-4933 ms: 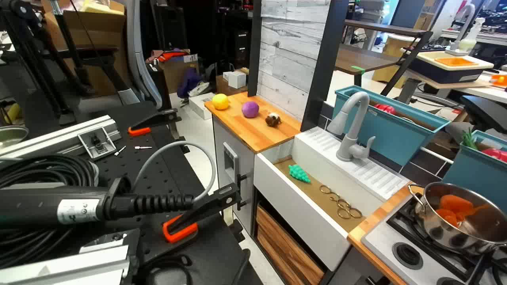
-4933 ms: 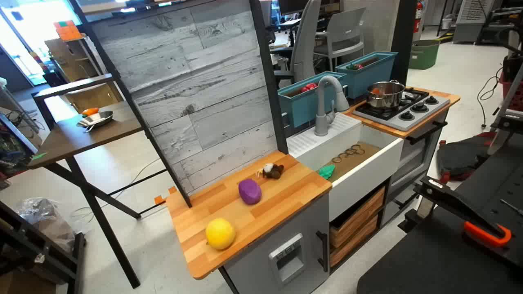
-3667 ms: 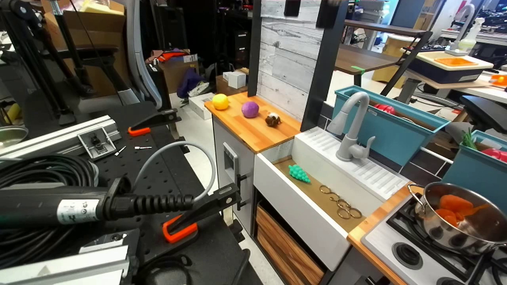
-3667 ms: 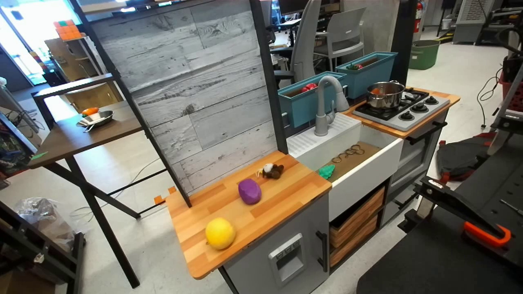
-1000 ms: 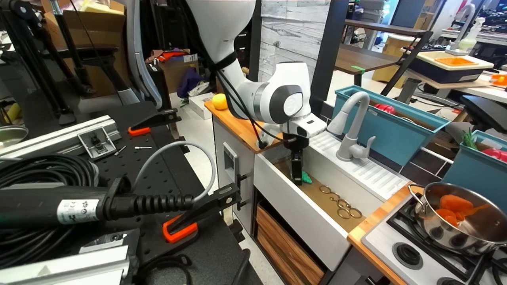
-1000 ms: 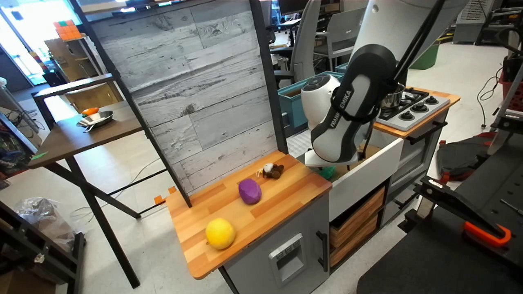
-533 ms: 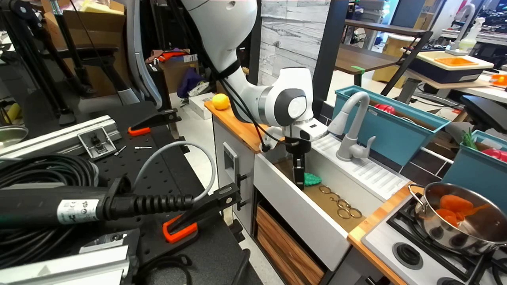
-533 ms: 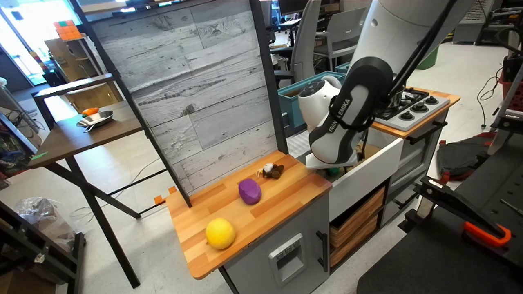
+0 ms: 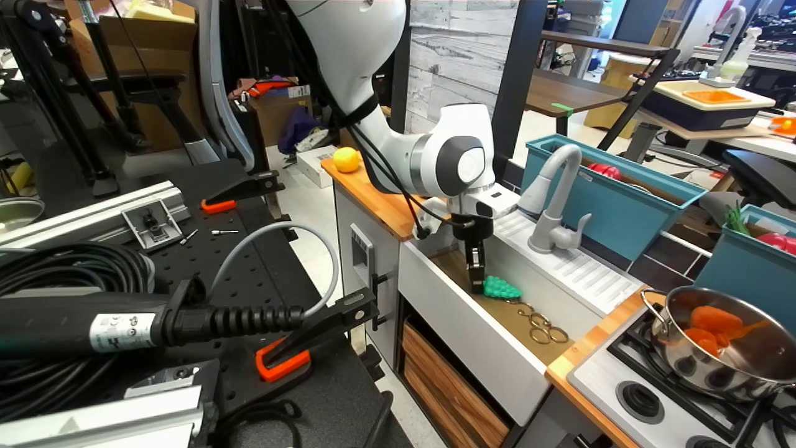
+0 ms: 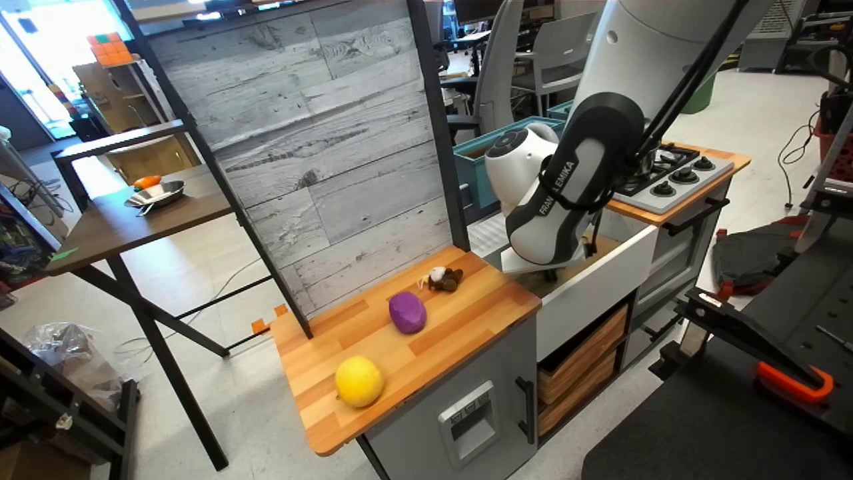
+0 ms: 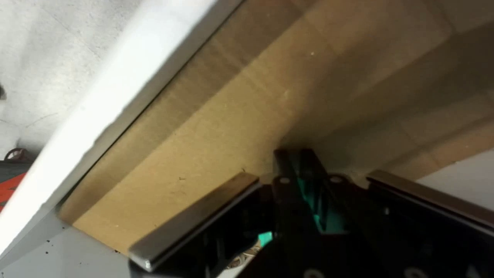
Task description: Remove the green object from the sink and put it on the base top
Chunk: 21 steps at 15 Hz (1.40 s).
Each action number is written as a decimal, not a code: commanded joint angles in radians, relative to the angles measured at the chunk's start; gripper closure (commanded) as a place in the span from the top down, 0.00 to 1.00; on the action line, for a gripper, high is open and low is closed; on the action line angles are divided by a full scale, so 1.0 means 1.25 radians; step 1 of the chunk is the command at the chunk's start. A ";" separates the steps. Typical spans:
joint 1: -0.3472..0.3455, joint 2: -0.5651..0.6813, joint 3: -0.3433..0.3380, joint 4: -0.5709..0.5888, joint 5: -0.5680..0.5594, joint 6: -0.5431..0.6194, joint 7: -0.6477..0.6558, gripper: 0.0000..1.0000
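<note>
Brown-bottomed white sink [image 9: 466,339], bumpy, tapered bright green object [image 9: 502,288], jaws clenched on it

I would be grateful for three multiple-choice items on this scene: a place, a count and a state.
1. Where is the green object? A) On the floor. B) In the sink. C) On the stove.
2. How many things lie on the base top? A) Three. B) One. C) Five.
3. How is the pot? A) Lidded. B) Upside down. C) Uncovered.

1: B, as an exterior view shows it down inside the sink.
2: A, as a yellow ball, a purple item and a brown-and-white item rest there.
3: C, as orange pieces show inside.
</note>
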 commanded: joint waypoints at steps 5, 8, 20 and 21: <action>0.011 -0.148 0.020 -0.175 -0.020 0.035 -0.098 0.03; -0.007 -0.265 0.058 -0.291 -0.014 0.011 -0.181 0.03; -0.025 -0.620 0.223 -0.675 0.046 0.086 -0.369 0.03; -0.023 -0.618 0.238 -0.683 0.052 0.099 -0.376 0.03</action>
